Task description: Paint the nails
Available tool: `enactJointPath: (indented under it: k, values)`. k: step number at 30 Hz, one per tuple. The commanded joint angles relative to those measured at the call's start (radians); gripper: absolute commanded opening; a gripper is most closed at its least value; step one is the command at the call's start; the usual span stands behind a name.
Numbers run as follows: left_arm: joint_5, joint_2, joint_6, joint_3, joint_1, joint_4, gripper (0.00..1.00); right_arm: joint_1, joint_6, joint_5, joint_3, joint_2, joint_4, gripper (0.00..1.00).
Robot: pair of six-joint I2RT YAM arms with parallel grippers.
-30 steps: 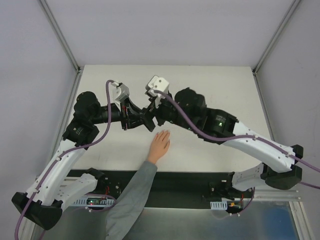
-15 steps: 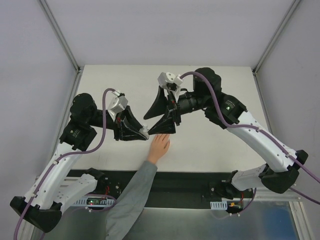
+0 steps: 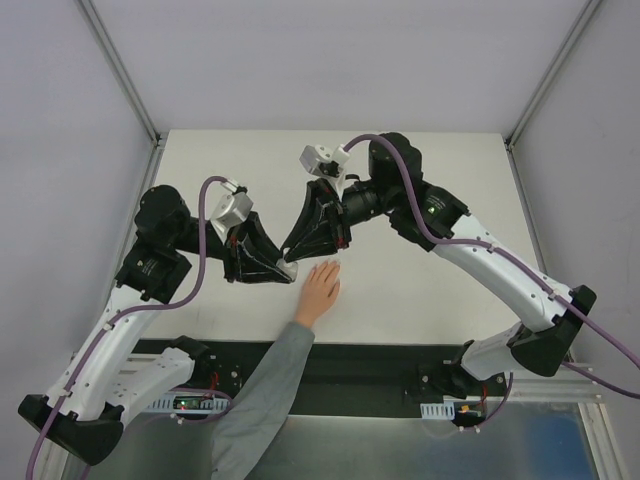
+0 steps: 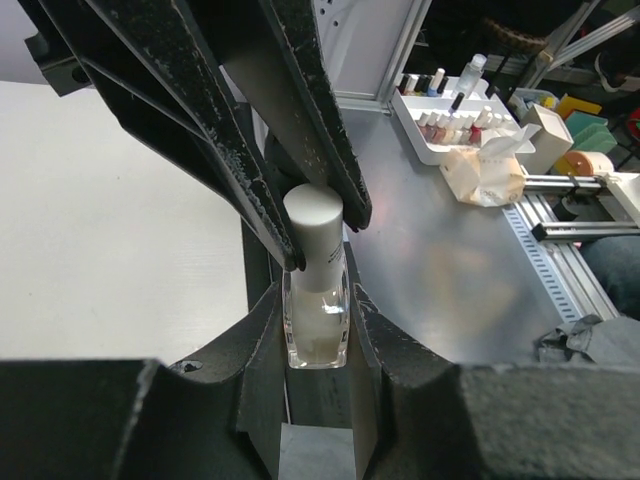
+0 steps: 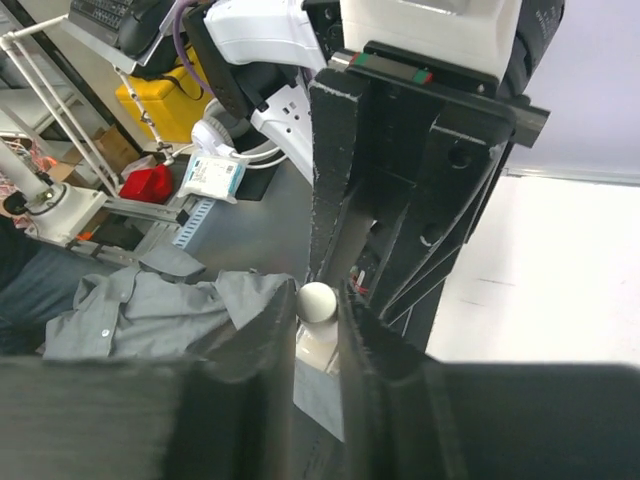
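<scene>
White tabletop (image 3: 400,300): left gripper (image 4: 315,295) clamps bottle (image 4: 316,335), right gripper (image 5: 315,305) pinches its cap (image 4: 313,222); off-axis twist could wrench bottle loose, spilling near hand (image 3: 320,285).

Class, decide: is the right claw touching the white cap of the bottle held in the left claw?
Touching. The left wrist view shows the right claw's fingers pressed against both sides of the white cap.

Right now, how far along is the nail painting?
Done: the left gripper holds the polish bottle by its body. In hand: the right gripper clamps its cap, not yet off. Left: uncapping, then brushing the nails of the hand lying nearby.
</scene>
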Motion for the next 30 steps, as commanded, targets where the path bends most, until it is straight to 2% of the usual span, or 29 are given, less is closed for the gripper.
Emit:
enactJointPath:
  k: [1,2,4,6,8,9,10,12,13,14,15,16,18,21,24,26,27,29,30]
  values:
    - [-0.004,-0.015,-0.021,0.044,0.0,0.072,0.0,-0.002,0.013,-0.042,-0.025,-0.014,0.078,0.11]
    - [-0.031,-0.016,-0.024,0.047,0.0,0.077,0.0,-0.002,-0.003,-0.033,-0.034,-0.017,0.078,0.05]
    - [-0.16,-0.019,-0.026,0.057,0.001,0.078,0.0,0.0,-0.026,0.04,-0.069,-0.04,0.066,0.01]
    - [-0.304,-0.019,-0.017,0.063,0.012,0.074,0.0,0.001,-0.075,0.122,-0.095,-0.072,0.046,0.01]
    - [-0.41,-0.023,0.014,0.063,0.015,0.062,0.0,0.001,-0.079,0.275,-0.137,-0.098,0.043,0.01]
    - [-0.565,-0.032,0.044,0.052,0.015,0.058,0.0,0.005,-0.07,0.35,-0.149,-0.124,0.043,0.01]
    - [-0.628,-0.033,0.066,0.049,0.015,0.058,0.0,0.015,-0.063,0.513,-0.164,-0.135,0.037,0.01]
    - [-0.792,-0.021,0.11,0.046,0.013,0.058,0.0,0.055,-0.036,0.738,-0.183,-0.161,0.035,0.01]
    - [-0.928,-0.009,0.13,0.05,0.012,0.057,0.0,0.154,-0.053,1.076,-0.185,-0.176,0.009,0.01]
    - [-0.987,0.005,0.15,0.055,0.009,0.057,0.0,0.21,-0.055,1.291,-0.175,-0.17,-0.003,0.01]
    - [-1.034,0.026,0.155,0.064,0.007,0.058,0.0,0.254,-0.029,1.449,-0.163,-0.161,-0.013,0.01]
    - [-1.109,0.039,0.156,0.066,0.004,0.068,0.0,0.321,-0.008,1.669,-0.151,-0.127,-0.025,0.01]
    - [-1.156,0.065,0.157,0.07,-0.008,0.083,0.0,0.379,0.006,1.902,-0.088,-0.086,-0.036,0.01]
    - [-1.187,0.077,0.146,0.049,-0.03,0.127,0.0,0.477,-0.016,2.075,0.022,0.018,-0.042,0.01]
    - [-1.153,0.077,0.143,0.04,-0.033,0.135,0.0,0.497,-0.058,2.089,0.114,0.091,-0.039,0.01]
    - [-1.138,0.065,0.143,0.029,-0.034,0.134,0.0,0.495,-0.095,2.081,0.147,0.117,-0.048,0.05]
    - [-1.115,0.047,0.143,0.012,-0.034,0.132,0.0,0.494,-0.112,2.065,0.156,0.114,-0.046,0.07]
    - [-1.09,0.024,0.124,-0.005,-0.033,0.121,0.0,0.491,-0.189,2.002,0.154,0.097,-0.039,0.22]
    - [-1.029,0.002,0.115,-0.018,-0.033,0.117,0.0,0.485,-0.216,1.941,0.15,0.074,-0.039,0.28]
